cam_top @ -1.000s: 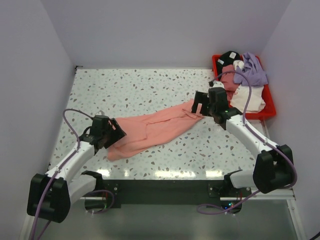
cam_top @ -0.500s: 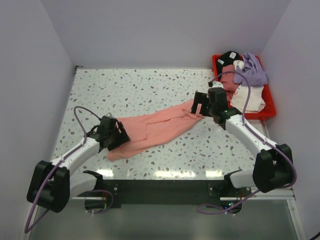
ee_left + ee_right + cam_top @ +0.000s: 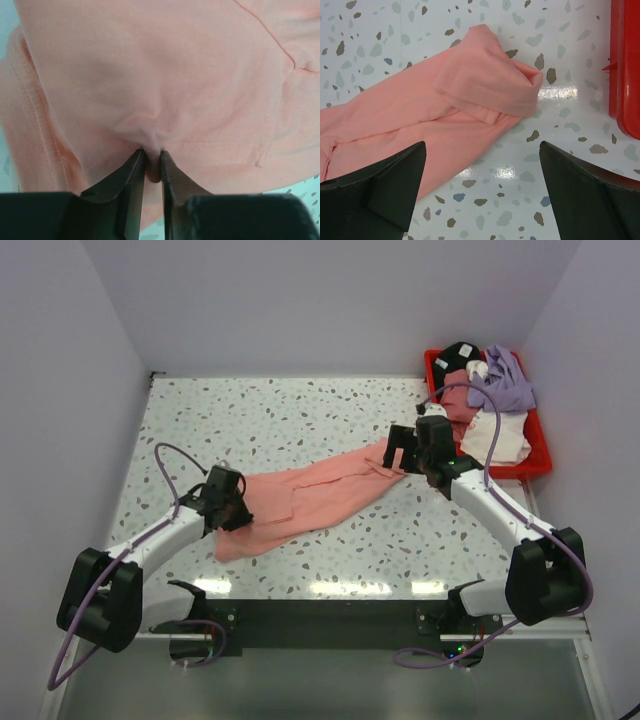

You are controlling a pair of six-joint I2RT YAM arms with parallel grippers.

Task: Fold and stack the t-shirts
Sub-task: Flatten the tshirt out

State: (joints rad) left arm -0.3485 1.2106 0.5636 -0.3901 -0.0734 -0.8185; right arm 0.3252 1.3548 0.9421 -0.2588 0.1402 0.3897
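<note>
A salmon-pink t-shirt [image 3: 310, 495] lies stretched in a long crumpled band across the middle of the speckled table [image 3: 300, 410]. My left gripper [image 3: 232, 508] sits at the shirt's left end, and in the left wrist view the left gripper [image 3: 151, 154] is shut on a pinched fold of the pink t-shirt [image 3: 165, 85] beside a stitched hem. My right gripper [image 3: 402, 452] hovers over the shirt's right end, where the right gripper [image 3: 482, 147] stands wide open above the table, just below a folded sleeve [image 3: 490, 82]. Nothing lies between its fingers.
A red bin [image 3: 540, 455] at the back right holds several more garments: lilac [image 3: 510, 380], white [image 3: 498, 438], dark pink and black. Its red wall [image 3: 626, 65] shows at the right wrist view's edge. Purple walls enclose the table on three sides.
My left arm dipped slightly at the shirt's left end and its jaws closed on a fold of the cloth. The right arm and shirt stayed put.
</note>
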